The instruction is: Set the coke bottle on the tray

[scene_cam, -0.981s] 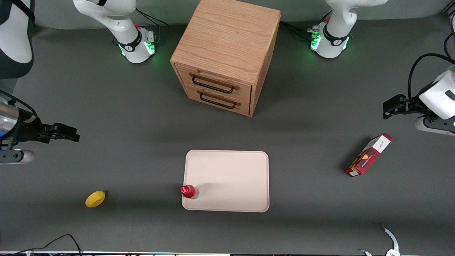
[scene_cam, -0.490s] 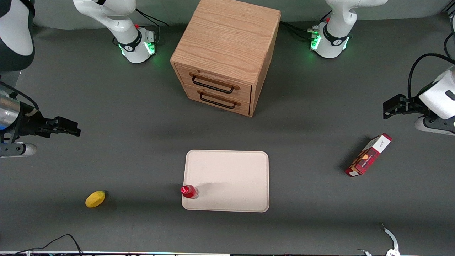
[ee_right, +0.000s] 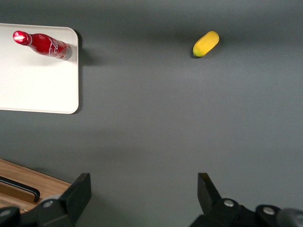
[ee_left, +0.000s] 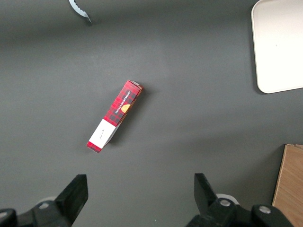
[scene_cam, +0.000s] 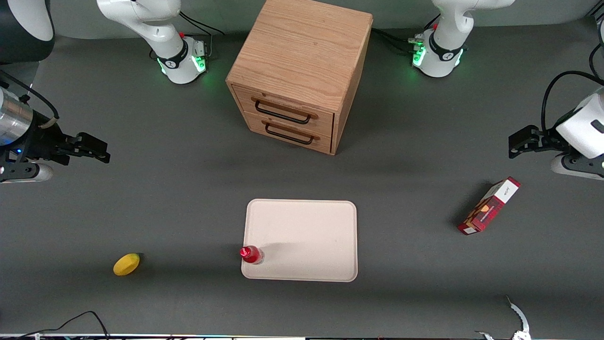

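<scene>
The coke bottle point(scene_cam: 250, 254), small and red with a red cap, stands upright on the beige tray point(scene_cam: 306, 236), in the tray's corner nearest the front camera and toward the working arm's end. It also shows in the right wrist view point(ee_right: 45, 44), on the tray's point(ee_right: 38, 85) corner. My right gripper point(scene_cam: 96, 152) is open and empty, high above the bare table at the working arm's end, well apart from the bottle. In the right wrist view the gripper point(ee_right: 143, 189) has its fingers spread wide over grey table.
A yellow lemon point(scene_cam: 126, 264) lies on the table toward the working arm's end, near the front camera. A wooden drawer cabinet point(scene_cam: 297, 75) stands farther from the camera than the tray. A red-and-white carton point(scene_cam: 489, 205) lies toward the parked arm's end.
My right gripper has moved away from the front camera, farther from the bottle, still open. The bottle and tray have not moved.
</scene>
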